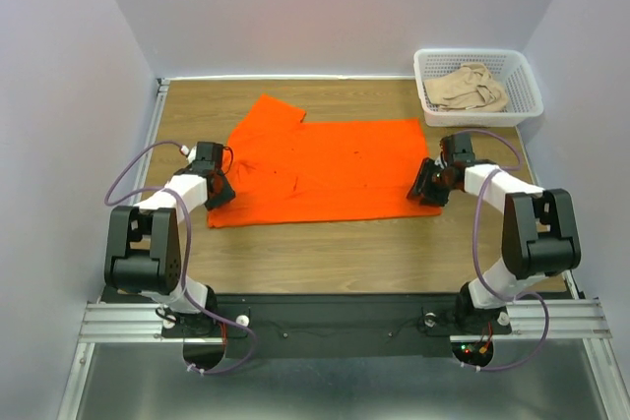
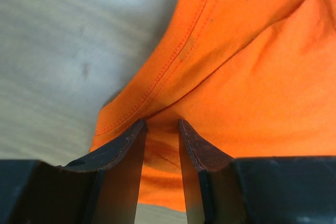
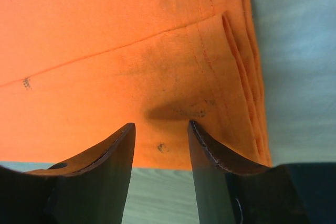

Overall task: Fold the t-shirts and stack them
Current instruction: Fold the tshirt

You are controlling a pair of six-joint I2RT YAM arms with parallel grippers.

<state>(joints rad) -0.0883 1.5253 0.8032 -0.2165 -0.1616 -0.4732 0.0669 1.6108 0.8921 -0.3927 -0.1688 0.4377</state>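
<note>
The plain bright orange cloth t-shirt (image 1: 325,169) lies flat on the wooden bench (image 1: 345,253), seemingly doubled once. The pale beige t-shirt (image 1: 471,88) sits crumpled in the white plastic lattice basket (image 1: 469,52), so most folding and all stacking are left. The left gripper (image 2: 161,124) has its jaws narrowly parted astride the orange edge, and the right gripper (image 3: 161,125) has its jaws wider over the hem; neither visibly pinches.

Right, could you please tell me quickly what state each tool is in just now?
Left tool: open, jaws astride the hem of the orange t-shirt, not visibly pinching it.
Right tool: open above the same shirt's edge, holding nothing.
</note>
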